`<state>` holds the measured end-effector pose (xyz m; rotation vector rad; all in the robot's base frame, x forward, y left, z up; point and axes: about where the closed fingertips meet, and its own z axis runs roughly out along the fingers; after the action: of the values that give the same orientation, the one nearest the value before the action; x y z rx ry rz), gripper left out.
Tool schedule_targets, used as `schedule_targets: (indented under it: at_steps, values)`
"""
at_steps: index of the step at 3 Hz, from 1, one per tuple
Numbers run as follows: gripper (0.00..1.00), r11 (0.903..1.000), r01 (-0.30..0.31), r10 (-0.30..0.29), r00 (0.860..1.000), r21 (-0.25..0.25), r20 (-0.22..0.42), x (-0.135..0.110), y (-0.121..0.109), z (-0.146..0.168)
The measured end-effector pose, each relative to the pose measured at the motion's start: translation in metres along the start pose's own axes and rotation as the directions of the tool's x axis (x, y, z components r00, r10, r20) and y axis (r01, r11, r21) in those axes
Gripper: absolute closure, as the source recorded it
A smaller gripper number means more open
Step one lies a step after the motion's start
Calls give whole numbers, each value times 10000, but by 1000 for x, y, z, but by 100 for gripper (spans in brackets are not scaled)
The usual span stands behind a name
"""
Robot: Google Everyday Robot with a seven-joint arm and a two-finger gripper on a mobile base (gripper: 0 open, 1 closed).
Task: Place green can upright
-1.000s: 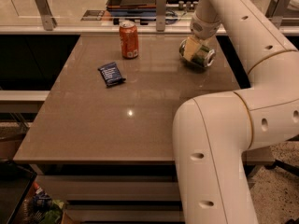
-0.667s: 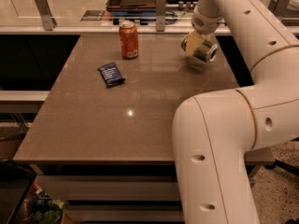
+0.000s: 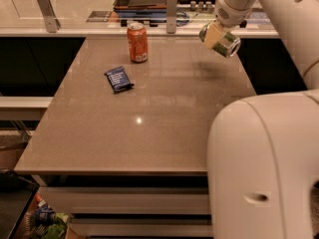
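The green can (image 3: 223, 41) is held in the air at the back right of the table, tilted on its side with one silver end facing down-right toward me. My gripper (image 3: 215, 34) is shut on the green can, with its pale fingers (image 3: 213, 33) wrapped across the can's body. The can hangs well above the table top (image 3: 164, 108), and its faint shadow lies on the surface below. The arm comes down from the upper right.
An orange-red can (image 3: 137, 42) stands upright at the back middle of the table. A dark blue snack packet (image 3: 118, 79) lies flat left of centre. A counter with metal posts runs behind the table. My white arm body fills the lower right.
The gripper has lifted the green can off the table surface and carried it up. The can has tilted as it rose. The orange-red can and the packet have not moved.
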<state>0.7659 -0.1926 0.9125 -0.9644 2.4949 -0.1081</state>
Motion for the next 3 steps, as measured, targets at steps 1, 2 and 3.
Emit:
schedule_targets:
  at_steps: [1, 2, 3]
  values:
    - [100, 9994, 131, -173, 9904, 311, 1370, -4, 4, -26]
    - [100, 9987, 376, -454, 9677, 358, 2481, 2, 17, -35]
    - [100, 9972, 678, -740, 9411, 302, 3300, 5, 26, -39]
